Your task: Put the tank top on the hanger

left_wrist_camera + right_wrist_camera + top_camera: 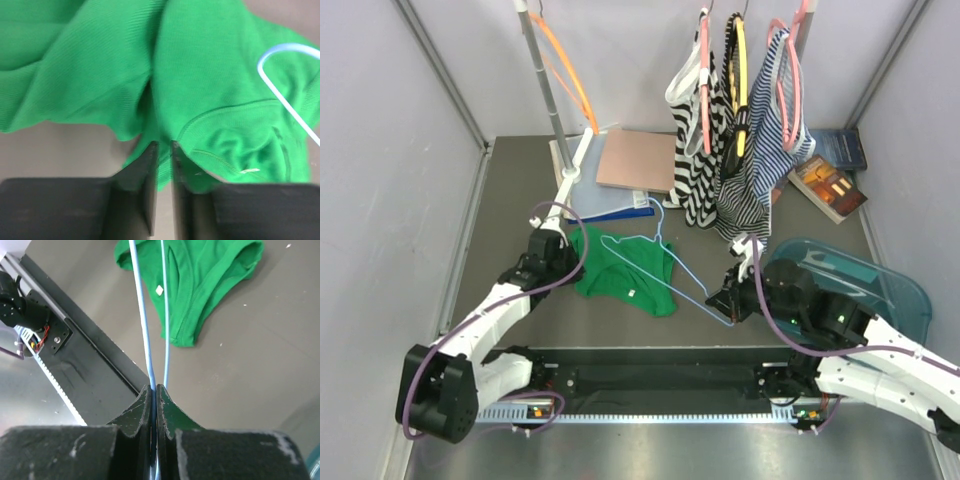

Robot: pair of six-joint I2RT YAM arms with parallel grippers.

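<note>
Grey counter [510, 200], frame centre: tank top [620, 272] beneath hanger [142, 315]. Right end effector [154, 387] clenched on hanger; left end effector [162, 145] at fabric edge, grasp indeterminable.

Top view: my overhead camera delivers bright, even, diffuse light; I cannot tell its source. Shadows beneath the striped tops [740, 170] are soft. The bare metal strip [650, 452] along the bottom of the frame carries glare. Focus is sharp throughout. The wall posts [442, 70] lean outward towards the upper corners.

Left wrist view: soft overall. My left gripper [163, 145], at the bottom edge, is out of focus. The hanger [287, 104] wire at the right edge smears with a pale halo. The tank top [100, 75] shows its rib only at upper left.

Right wrist view: the distance is crisp. My right gripper [154, 387], close to the lens, is soft. The upper left corner is blown out white.
</note>
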